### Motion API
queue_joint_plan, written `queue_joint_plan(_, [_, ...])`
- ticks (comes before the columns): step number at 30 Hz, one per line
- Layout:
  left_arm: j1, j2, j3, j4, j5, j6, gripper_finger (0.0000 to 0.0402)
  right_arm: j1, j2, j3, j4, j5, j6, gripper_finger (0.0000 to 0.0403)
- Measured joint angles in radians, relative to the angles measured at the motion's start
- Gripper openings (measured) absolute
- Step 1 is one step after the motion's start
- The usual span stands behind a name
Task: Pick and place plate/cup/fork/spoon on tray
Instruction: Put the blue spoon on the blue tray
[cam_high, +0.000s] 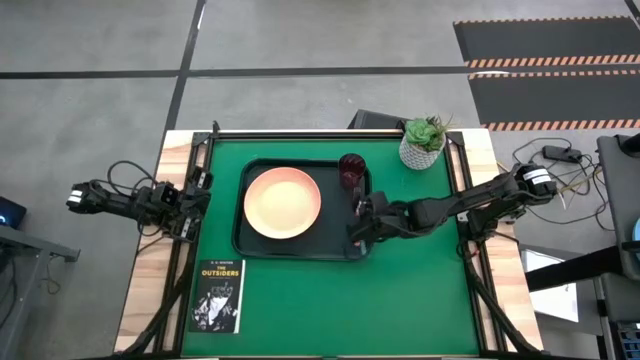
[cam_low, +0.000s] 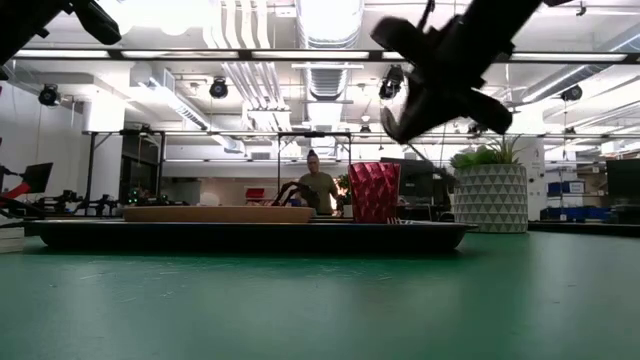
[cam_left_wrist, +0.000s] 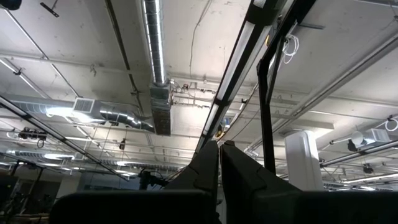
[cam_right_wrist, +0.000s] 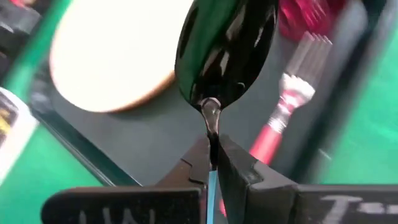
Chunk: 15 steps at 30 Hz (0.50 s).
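Right gripper (cam_right_wrist: 211, 163) jaws pinch the spoon (cam_right_wrist: 224, 46) — bowl jutting forward over the tray (cam_right_wrist: 143, 149)

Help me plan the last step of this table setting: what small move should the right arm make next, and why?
Probably lower and release. The right gripper is shut on the spoon, held above the tray beside the fork. The plate and cup already sit there.

Grey concrete floor (cam_high: 300, 40) w/ dark seams round the table; black mats w/ orange-striped edges (cam_high: 545, 45) off to one side. Overhead: white ceiling, exposed silver ducts (cam_left_wrist: 155, 68), pipes, strip lights (cam_low: 330, 15). Workshop beyond, w/ benches and monitors; a person (cam_low: 318, 188) sits far back.
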Motion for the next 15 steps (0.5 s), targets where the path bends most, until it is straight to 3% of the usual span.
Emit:
queue_joint_plan(7, [0.000, 0.000, 0.000, 0.000, 0.000, 0.000, 0.0000, -0.001, 0.016, -0.001, 0.106, 0.096, -0.030, 0.0009])
queue_joint_plan(15, [0.000, 0.000, 0.000, -0.004, 0.000, 0.000, 0.0000, -0.043, 0.152, 0.027, 0.213, 0.076, -0.071, 0.0009])
